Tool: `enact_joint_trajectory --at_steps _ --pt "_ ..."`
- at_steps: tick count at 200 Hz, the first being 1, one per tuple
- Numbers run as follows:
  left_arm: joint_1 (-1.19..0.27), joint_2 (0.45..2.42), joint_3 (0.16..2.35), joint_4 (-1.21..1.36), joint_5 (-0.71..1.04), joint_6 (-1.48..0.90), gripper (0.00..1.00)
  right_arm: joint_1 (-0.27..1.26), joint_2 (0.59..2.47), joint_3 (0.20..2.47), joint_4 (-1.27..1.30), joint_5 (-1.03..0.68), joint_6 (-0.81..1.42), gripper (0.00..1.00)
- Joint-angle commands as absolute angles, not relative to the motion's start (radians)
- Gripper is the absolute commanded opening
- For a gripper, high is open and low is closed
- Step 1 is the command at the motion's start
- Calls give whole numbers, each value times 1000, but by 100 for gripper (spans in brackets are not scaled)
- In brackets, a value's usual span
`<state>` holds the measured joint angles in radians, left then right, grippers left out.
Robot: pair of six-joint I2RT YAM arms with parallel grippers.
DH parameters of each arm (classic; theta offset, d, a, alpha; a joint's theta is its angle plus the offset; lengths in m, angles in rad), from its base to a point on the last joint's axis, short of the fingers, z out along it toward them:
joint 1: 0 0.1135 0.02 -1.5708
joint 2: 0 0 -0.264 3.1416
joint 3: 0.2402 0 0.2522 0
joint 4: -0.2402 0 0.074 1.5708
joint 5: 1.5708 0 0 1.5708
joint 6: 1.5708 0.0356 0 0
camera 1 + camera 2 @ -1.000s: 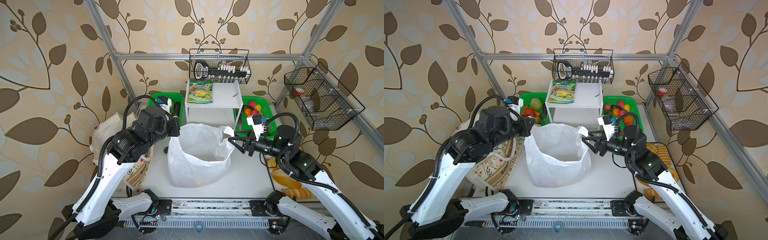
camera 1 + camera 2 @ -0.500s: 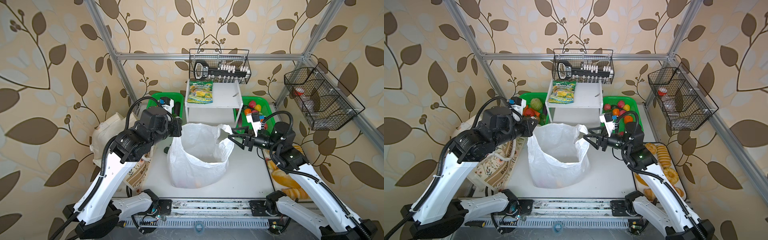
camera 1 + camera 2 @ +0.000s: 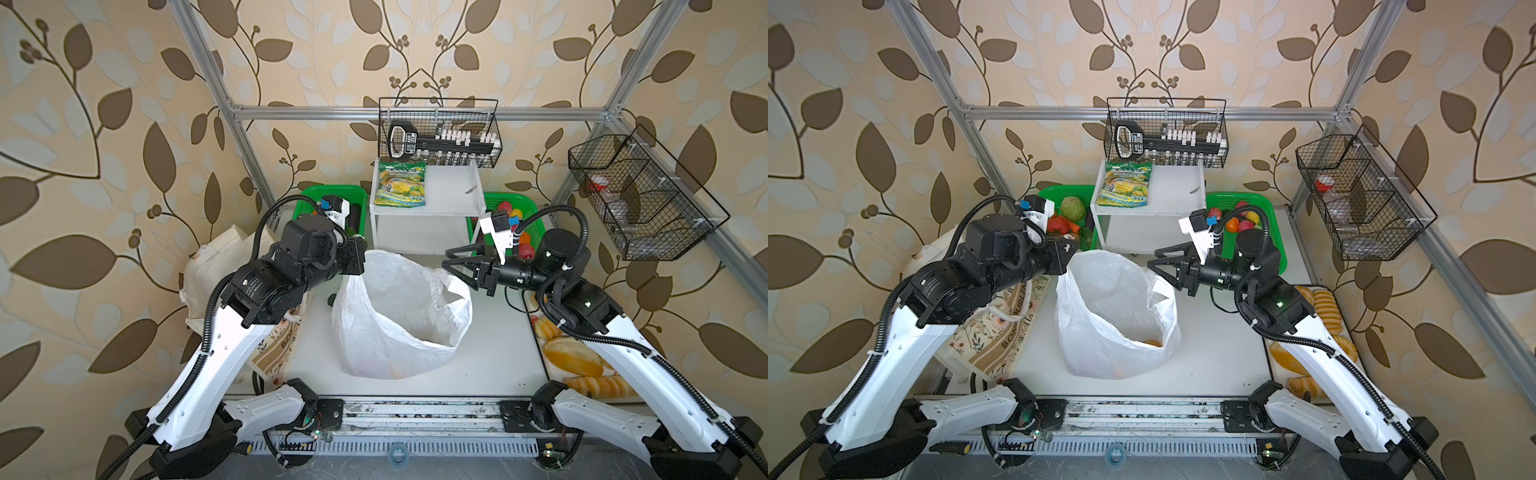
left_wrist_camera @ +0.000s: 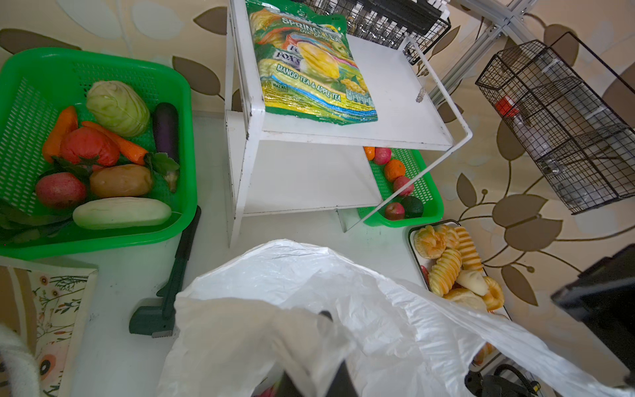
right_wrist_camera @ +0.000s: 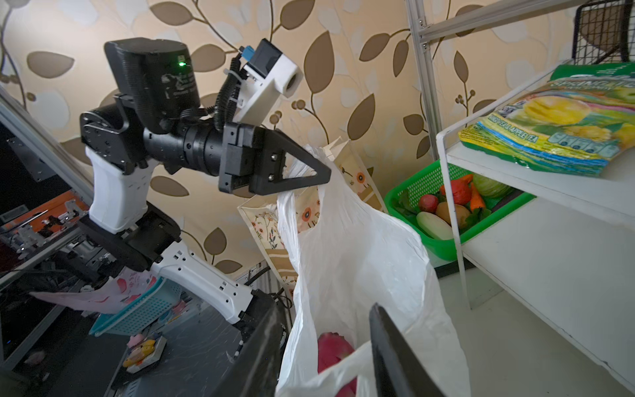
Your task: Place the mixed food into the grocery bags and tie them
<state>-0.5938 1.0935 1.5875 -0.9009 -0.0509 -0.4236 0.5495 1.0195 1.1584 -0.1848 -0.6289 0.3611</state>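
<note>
The white plastic carrier bag [image 3: 399, 316] [image 3: 1113, 316] stands open in the middle of the table. My left gripper [image 3: 358, 261] [image 3: 1070, 252] [image 5: 321, 173] is shut on the bag's left handle and holds it up. My right gripper [image 3: 446, 258] [image 3: 1153, 258] [image 5: 324, 347] is open at the bag's right rim, and nothing lies between its jaws. A pink dragon fruit [image 5: 332, 347] and an orange toy fruit [image 3: 1152, 343] lie inside the bag. The cream canvas tote [image 3: 216, 257] [image 3: 994, 332] leans at the left behind my left arm.
A white shelf [image 3: 449, 195] at the back carries a green-yellow snack packet [image 3: 401, 189]. Green baskets [image 4: 103, 240] [image 3: 1273, 232] of toy produce flank it. Bread loaves [image 3: 569, 359] lie on a tray at the right. A dark green tool [image 4: 171, 285] lies by the bag.
My right gripper has moved left and back to the bag's right rim, and its jaws have narrowed. The left gripper still holds the handle and has shifted slightly.
</note>
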Motion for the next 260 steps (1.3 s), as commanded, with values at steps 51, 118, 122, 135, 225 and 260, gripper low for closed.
enact_joint_trajectory --at_steps 51,118,122,135,225,260 --pt "-582 1045 1573 -874 -40 -437 0 569 1014 1298 -494 -500 292 63" --pt "-582 1052 1571 -873 -30 -430 0 619 1050 1425 -669 -508 308 65" --pt "-582 1052 1570 -872 -32 -431 0 628 1057 1433 -693 -483 295 65" --pt "-582 1051 1568 -870 -31 -430 0 655 1074 1457 -756 -362 263 65" --pt "-582 1052 1571 -871 -33 -425 0 748 1140 1579 -873 -252 235 46" --pt "-582 1054 1569 -870 -30 -421 0 767 1146 1594 -940 -272 227 45"
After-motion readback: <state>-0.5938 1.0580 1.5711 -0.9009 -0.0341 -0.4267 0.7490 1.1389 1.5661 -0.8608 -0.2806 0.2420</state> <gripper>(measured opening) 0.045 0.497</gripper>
